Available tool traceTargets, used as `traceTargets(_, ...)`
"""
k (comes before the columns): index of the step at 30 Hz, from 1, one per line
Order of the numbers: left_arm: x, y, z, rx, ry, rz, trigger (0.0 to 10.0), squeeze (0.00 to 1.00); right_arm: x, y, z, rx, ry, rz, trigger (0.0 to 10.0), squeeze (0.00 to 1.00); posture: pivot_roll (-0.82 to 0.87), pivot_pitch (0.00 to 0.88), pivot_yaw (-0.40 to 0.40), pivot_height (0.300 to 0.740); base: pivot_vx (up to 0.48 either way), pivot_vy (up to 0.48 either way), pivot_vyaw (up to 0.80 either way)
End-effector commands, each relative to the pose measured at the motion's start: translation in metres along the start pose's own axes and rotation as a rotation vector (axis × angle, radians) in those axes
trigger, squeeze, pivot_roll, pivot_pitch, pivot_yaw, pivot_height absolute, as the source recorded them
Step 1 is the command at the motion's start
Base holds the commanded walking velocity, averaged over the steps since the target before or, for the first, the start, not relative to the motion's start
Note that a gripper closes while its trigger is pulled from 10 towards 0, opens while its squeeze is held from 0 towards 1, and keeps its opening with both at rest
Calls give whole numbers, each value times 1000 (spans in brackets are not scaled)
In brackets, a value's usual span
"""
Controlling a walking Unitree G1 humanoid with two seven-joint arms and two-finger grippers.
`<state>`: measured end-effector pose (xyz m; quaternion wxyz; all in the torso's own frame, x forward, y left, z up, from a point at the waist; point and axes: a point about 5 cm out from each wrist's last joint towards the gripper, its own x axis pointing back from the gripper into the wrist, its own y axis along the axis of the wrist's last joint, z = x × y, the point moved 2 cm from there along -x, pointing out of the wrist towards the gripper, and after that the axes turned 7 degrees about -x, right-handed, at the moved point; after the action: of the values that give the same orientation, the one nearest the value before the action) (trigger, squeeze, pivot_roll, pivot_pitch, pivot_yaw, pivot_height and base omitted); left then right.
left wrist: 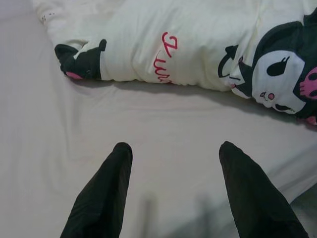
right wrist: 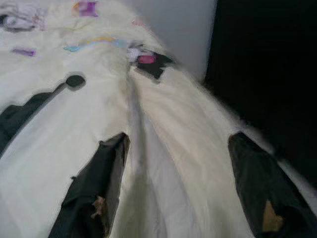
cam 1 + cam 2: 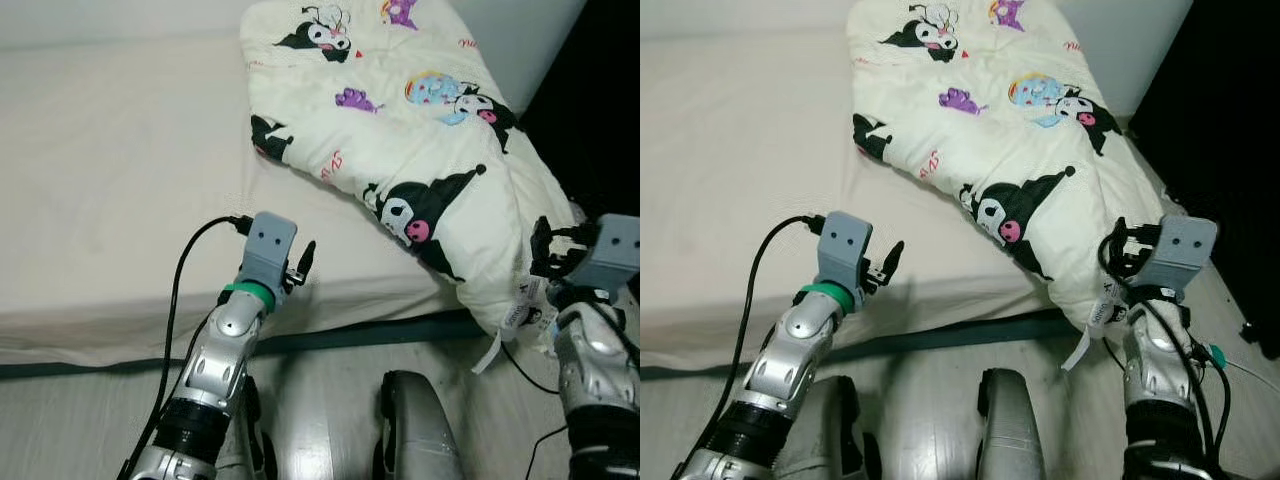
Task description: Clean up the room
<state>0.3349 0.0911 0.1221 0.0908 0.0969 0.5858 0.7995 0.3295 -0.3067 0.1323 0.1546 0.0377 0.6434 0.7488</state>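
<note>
Lying rumpled across the bed (image 3: 120, 180), the quilt (image 3: 420, 150) awaits straightening; left pincer (image 1: 173, 193) and right pincer (image 2: 183, 183) both gape, empty.

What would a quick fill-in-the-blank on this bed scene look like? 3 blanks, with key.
1. The cartoon-print comforter lies bunched on the robot's ____ side of the bed.
2. The left gripper hovers over the bare sheet with its fingers ____.
3. The right gripper is open at the comforter's corner that hangs over the bed's ____.

Missing words: right; open; edge
</note>
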Motion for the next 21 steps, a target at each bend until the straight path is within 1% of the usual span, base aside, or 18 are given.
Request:
traceTargets(1, 7, -10, 5, -16, 1, 44, 10000, 0, -1, -7, -15, -43, -18, 53, 10000, 1000, -2, 158, 94, 595, 0, 0, 0)
traceTargets(6, 10, -11, 11, -23, 11, 52, 10000, 0, -5, -6, -21, -61, -18, 78, 10000, 1000, 13, 177, 98, 595, 0, 0, 0)
traceTargets(8, 12, -11, 13, -30, 15, 57, 10000, 0, -7, -9, -25, -69, -15, 107, 10000, 1000, 32, 200, 106, 595, 0, 0, 0)
traceTargets(10, 13, -11, 14, -33, 18, 59, 10000, 0, -7, -10, -26, -79, -7, 119, 10000, 1000, 39, 205, 111, 595, 0, 0, 0)
traceTargets(11, 14, -11, 15, -35, 20, 60, 10000, 0, -8, -12, -23, -105, 24, 133, 10000, 0, 45, 208, 114, 595, 0, 0, 0)
traceTargets(12, 14, -11, 15, -35, 20, 60, 10000, 0, -8, -12, -23, -105, 24, 133, 10000, 0, 45, 208, 114, 595, 0, 0, 0)
traceTargets(13, 15, -10, 16, -40, 21, 61, 10000, 0, -11, -14, -13, -149, 95, 149, 10000, 0, 54, 210, 116, 595, 0, 0, 0)
traceTargets(14, 15, -10, 16, -40, 21, 61, 10000, 0, -11, -14, -13, -149, 95, 149, 10000, 0, 54, 210, 116, 595, 0, 0, 0)
traceTargets(16, 16, -9, 18, -44, 24, 62, 10000, 0, -13, -13, -6, -171, 132, 147, 10000, 0, 61, 212, 118, 595, 0, 0, 0)
traceTargets(18, 16, -8, 20, -46, 27, 63, 10000, 0, -15, -13, -3, -173, 149, 146, 10000, 0, 66, 212, 119, 595, 0, 0, 0)
traceTargets(20, 16, -8, 22, -49, 32, 64, 10000, 0, -19, -11, 5, -182, 188, 140, 10000, 0, 72, 211, 121, 595, 0, 0, 0)
traceTargets(21, 16, -8, 22, -49, 32, 64, 10000, 0, -19, -11, 5, -182, 188, 140, 10000, 0, 72, 211, 121, 595, 0, 0, 0)
